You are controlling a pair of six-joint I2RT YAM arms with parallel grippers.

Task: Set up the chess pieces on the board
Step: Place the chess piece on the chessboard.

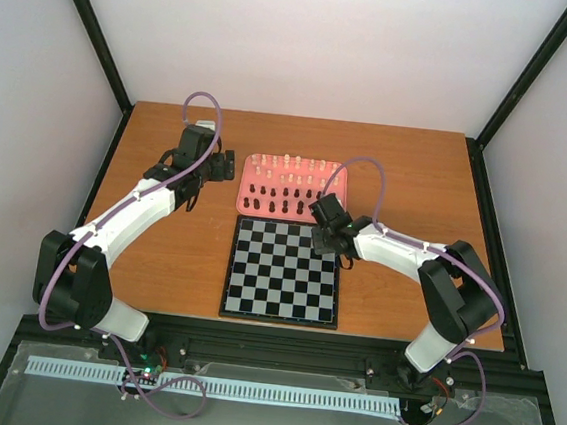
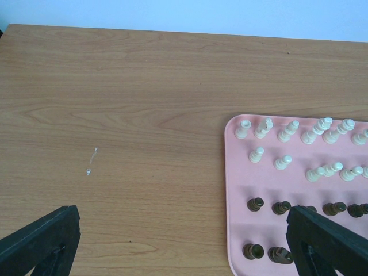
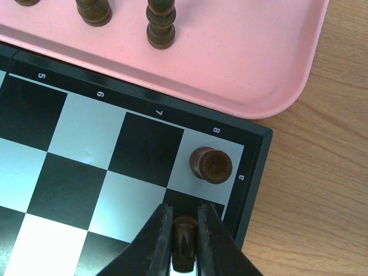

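The board lies in the middle of the table, and its far right corner shows in the right wrist view. My right gripper is shut on a dark chess piece above the black square beside that corner. Another dark piece stands upright on the pale corner square. Cream pieces and dark pieces stand in rows on the pink tray. My left gripper hangs open over bare wood just left of the tray, holding nothing.
The pink tray touches the board's far edge, and tall dark pieces stand near its rim close to my right fingers. Bare wooden table stretches left of the tray. Black frame posts line the table's sides.
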